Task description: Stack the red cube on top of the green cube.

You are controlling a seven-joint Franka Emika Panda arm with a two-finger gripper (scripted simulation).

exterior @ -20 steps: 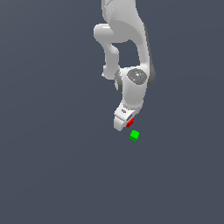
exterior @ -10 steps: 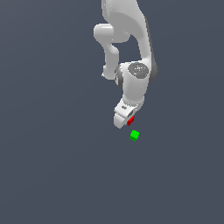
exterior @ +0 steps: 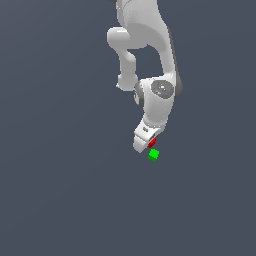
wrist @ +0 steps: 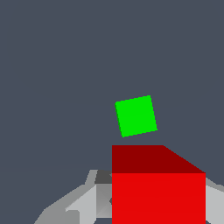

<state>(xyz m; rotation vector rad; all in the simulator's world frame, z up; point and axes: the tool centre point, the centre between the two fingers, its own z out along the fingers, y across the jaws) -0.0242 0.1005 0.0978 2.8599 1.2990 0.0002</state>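
Two cubes are in view. The red cube is held in the gripper, clamped between the jaws; in the wrist view it fills the foreground with grey finger surfaces on either side, and in the exterior view only a sliver of red shows at the gripper's tip. The green cube rests on the grey table, well away from every visible edge, just beside the gripper tip and slightly towards the exterior view's right. It is seen whole and unobstructed in the wrist view, turned a little out of square with the held cube.

The transport step is judged to be in hand: the red cube is carried, and alignment over the green cube is not yet complete. An offset is still to be closed, so that the red cube is centred above the green one. A descent and release would then be called for. Whether the red cube is clear of the table cannot be told.
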